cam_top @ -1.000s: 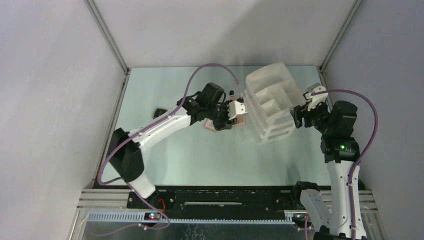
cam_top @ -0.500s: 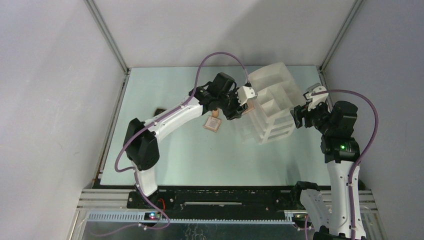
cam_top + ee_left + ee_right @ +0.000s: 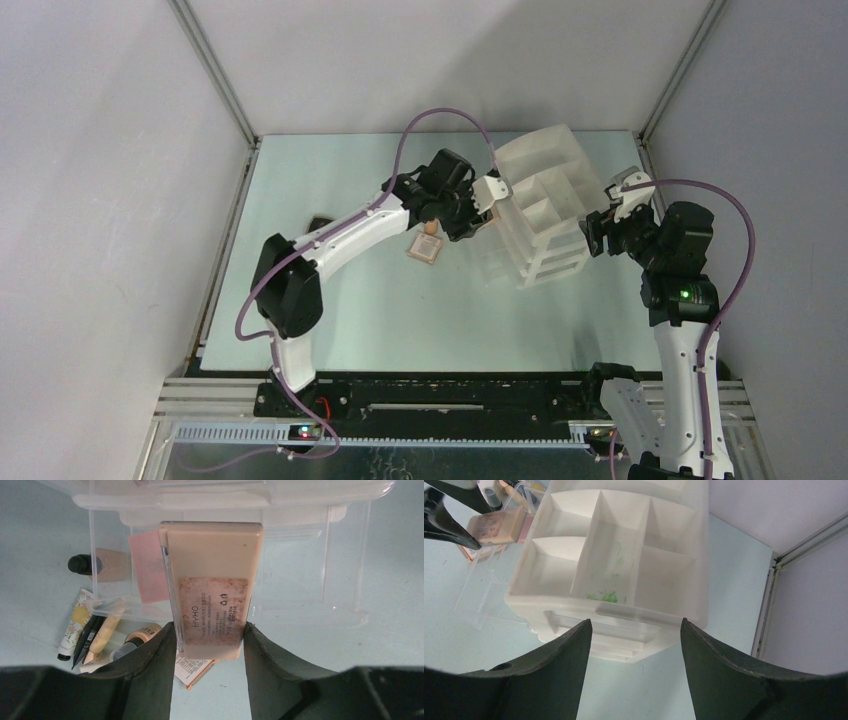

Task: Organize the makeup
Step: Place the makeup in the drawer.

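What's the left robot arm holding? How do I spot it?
Find the white organizer right of the table's centre. At its clear pulled-out drawer, the left arm's jaws pinch a flat beige palette. Unlike the bottle and pencils nearby, it's a wide slab with a speckled label.

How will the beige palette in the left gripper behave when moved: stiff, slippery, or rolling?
The beige palette looks rigid and flat, so it probably will not bend or roll. Its smooth shell may slip, since the left gripper pinches only its near end.
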### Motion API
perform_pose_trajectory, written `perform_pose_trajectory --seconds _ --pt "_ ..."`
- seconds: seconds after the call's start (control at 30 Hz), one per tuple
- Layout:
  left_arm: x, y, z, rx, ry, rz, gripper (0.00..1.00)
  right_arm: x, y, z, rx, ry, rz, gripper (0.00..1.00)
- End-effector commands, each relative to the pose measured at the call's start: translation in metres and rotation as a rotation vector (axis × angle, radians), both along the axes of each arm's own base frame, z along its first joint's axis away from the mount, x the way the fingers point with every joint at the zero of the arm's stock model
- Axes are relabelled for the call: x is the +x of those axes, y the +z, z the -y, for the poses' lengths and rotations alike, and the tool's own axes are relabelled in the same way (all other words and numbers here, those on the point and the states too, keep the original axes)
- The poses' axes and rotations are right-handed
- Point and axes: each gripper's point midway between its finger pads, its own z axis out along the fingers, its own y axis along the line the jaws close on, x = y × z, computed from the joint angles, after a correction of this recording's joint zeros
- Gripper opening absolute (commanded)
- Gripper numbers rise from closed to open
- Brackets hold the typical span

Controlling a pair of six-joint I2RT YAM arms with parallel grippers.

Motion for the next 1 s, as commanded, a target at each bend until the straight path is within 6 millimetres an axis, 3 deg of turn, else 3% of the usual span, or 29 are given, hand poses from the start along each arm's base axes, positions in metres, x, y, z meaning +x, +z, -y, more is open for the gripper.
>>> perform_pose_trajectory --seconds 0.0,0.37,0.63,0.87,0.97 --pt "0.008 0.01 0.005 0.003 0.025 0.02 0.36 -0.001 0.004 0.0 -0.011 0.001 0.019 0.74" --pt "0.006 0.011 0.011 -0.02 0.022 -0.012 0.39 -0.001 0.005 0.001 -0.009 -0.001 0.021 0.74" --pt "-0.004 0.037 0.019 -0.096 0.009 -0.04 0.37 -0.001 0.004 0.001 -0.007 -0.002 0.019 0.74" --pt "-0.002 0.03 -0.001 0.015 0.039 -0.034 0.36 -0.001 0.004 0.001 -0.006 -0.001 0.018 0.74" --pt "-0.007 0.035 0.003 -0.019 0.038 -0.053 0.37 -0.001 0.004 0.001 -0.008 -0.002 0.019 0.74"
